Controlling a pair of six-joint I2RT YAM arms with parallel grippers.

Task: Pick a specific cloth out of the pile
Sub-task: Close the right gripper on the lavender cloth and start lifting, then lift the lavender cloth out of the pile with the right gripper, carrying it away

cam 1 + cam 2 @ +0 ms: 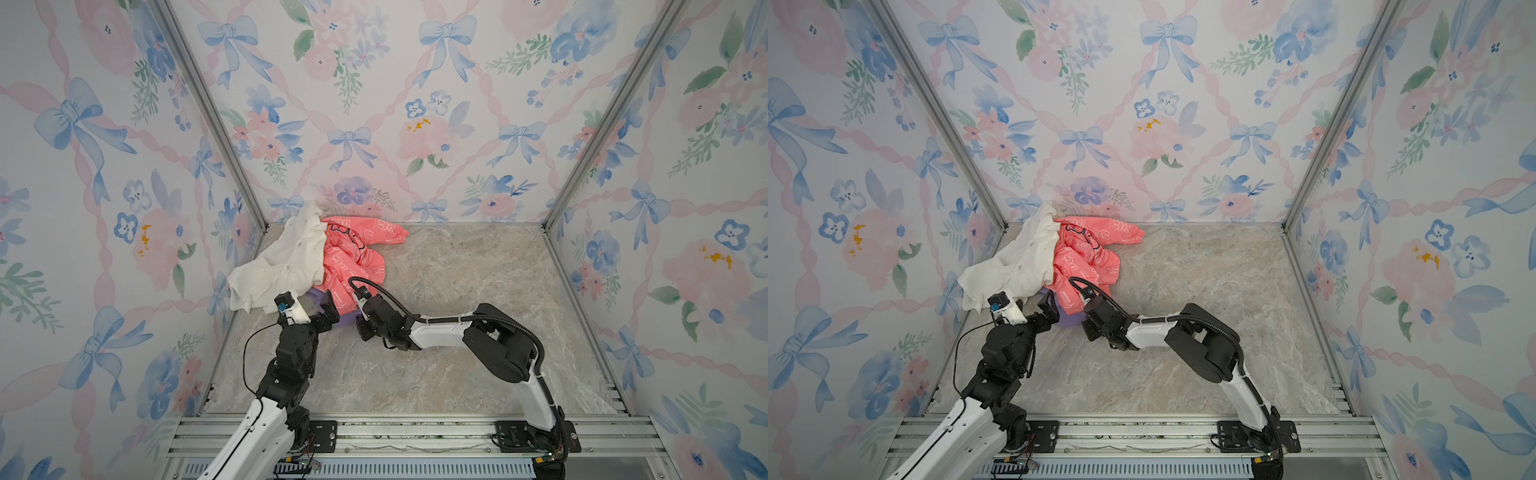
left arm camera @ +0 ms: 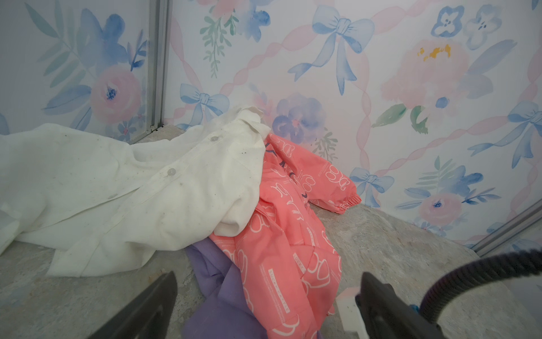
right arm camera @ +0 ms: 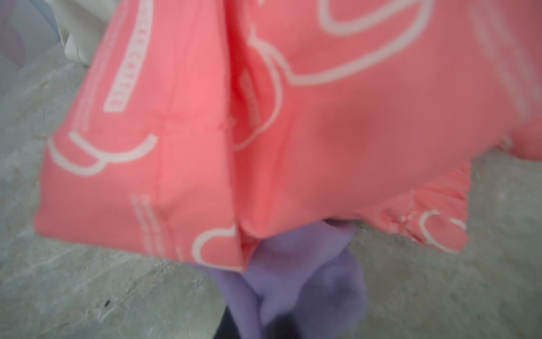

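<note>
Left of centre in a top view, the cloth (image 1: 1069,321) protrudes beneath the pile (image 1: 1025,262). My left gripper (image 2: 267,284) stands wide open and empty. My right gripper (image 3: 278,328) is closed, pinching the cloth.

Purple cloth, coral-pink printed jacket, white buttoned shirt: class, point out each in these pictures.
purple cloth (image 2: 211,293), left wrist view, its exposed fold beside the jacket.
coral-pink printed jacket (image 1: 353,266), in a top view, its crumpled body.
white buttoned shirt (image 2: 146,190), left wrist view, its front by the buttons.
</note>
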